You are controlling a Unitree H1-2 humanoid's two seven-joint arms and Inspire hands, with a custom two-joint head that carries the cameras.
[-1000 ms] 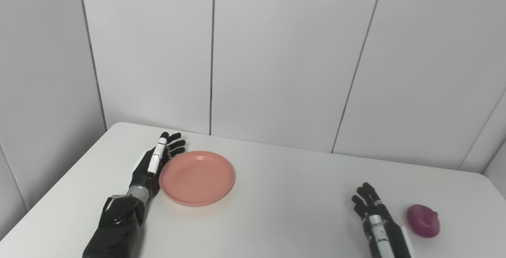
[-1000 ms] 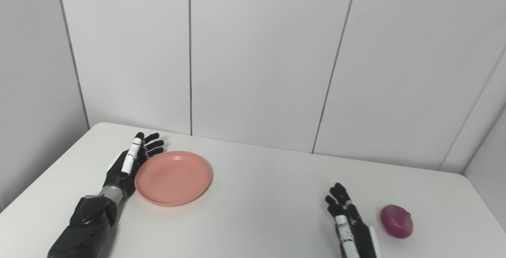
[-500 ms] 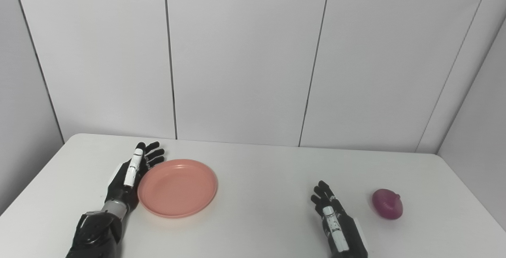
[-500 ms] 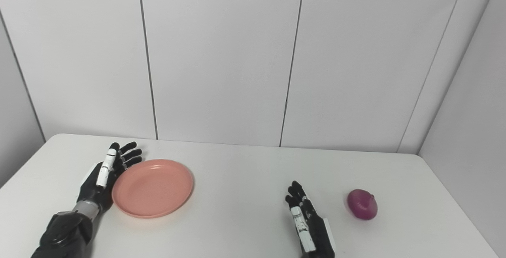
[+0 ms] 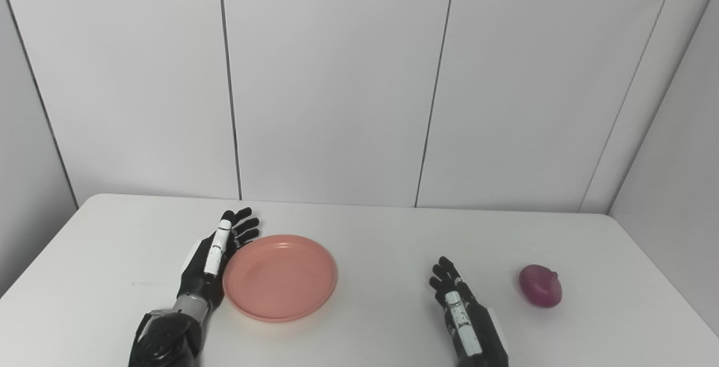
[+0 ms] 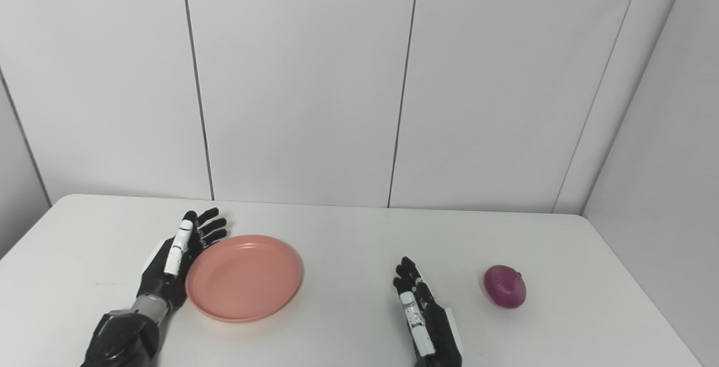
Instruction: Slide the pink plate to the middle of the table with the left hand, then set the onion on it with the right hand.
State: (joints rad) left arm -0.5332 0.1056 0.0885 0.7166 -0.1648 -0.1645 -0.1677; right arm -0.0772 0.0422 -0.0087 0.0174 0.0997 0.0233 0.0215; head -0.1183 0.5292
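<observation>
Left hand [image 5: 216, 257] sits open, flat against the pink plate's [image 5: 280, 277] left rim; right hand [image 5: 463, 316] open, onion [image 5: 540, 285] near its right.

white table [image 5: 393, 322]; pale panelled wall [image 5: 337, 75] behind

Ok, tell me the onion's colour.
The onion is purple, clearest in the left eye view.

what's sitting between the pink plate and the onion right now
Only the right robot hand, open on the table, lies between the pink plate and the onion. Otherwise that stretch is bare tabletop, in both eye views.
</observation>
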